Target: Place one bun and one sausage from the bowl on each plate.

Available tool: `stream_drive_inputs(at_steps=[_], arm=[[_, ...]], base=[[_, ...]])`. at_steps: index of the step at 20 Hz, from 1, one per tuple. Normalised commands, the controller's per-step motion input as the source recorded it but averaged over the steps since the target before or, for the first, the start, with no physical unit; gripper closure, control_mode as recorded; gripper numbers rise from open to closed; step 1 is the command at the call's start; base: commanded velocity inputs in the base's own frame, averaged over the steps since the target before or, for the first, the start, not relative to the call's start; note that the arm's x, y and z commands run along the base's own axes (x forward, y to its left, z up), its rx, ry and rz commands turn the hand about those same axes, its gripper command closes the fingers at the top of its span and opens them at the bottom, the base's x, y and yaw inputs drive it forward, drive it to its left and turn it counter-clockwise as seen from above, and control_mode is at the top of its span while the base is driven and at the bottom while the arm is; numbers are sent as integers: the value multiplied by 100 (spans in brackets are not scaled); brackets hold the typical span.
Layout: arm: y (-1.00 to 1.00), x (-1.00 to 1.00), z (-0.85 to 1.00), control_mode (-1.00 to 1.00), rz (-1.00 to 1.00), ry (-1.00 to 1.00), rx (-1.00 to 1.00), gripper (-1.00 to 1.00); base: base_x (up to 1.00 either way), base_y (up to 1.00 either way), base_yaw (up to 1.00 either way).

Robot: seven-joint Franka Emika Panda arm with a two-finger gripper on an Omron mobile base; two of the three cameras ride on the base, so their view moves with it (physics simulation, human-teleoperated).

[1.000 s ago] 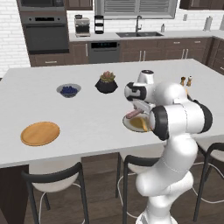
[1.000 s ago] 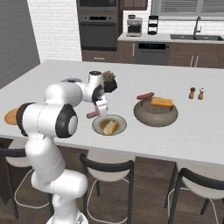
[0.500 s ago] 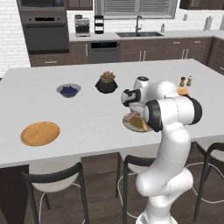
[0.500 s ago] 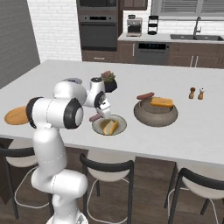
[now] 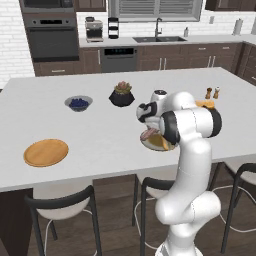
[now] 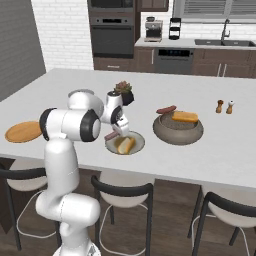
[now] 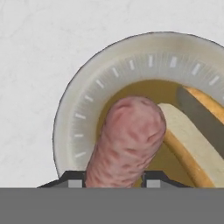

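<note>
My gripper (image 7: 113, 181) is shut on a pink sausage (image 7: 127, 144), held just above the pale grey plate (image 7: 87, 100) with the brown centre. A bun (image 7: 192, 144) lies on that plate beside the sausage. In the right base view the gripper (image 6: 119, 131) holds the sausage (image 6: 112, 135) over the plate's (image 6: 137, 145) left part, next to the bun (image 6: 125, 145). To the right stands the tan-grey bowl (image 6: 178, 131) with a second sausage (image 6: 166, 109) and a second bun (image 6: 185, 117) on top. The wooden plate (image 5: 46, 152) lies bare at the far left.
A black plant pot (image 5: 121, 95) and a small bowl of blue berries (image 5: 78, 103) stand behind the plates. Two shakers (image 6: 224, 106) stand behind the bowl on the right. Stools line the counter's near edge.
The arm has turned and folded closer over the grey plate, and the gripper has sunk a little toward it with the sausage still held.
</note>
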Motion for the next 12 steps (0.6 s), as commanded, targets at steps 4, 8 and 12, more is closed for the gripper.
stream_drive_inputs(at_steps=[4,8,12], arm=[[-19,-1,0,-100,4,0,0,100],[-17,-14,-2,-100,2,0,0,100],[0,-11,-17,-100,1,3,0,100]], base=[[0,0,0],[0,0,0],[0,0,0]])
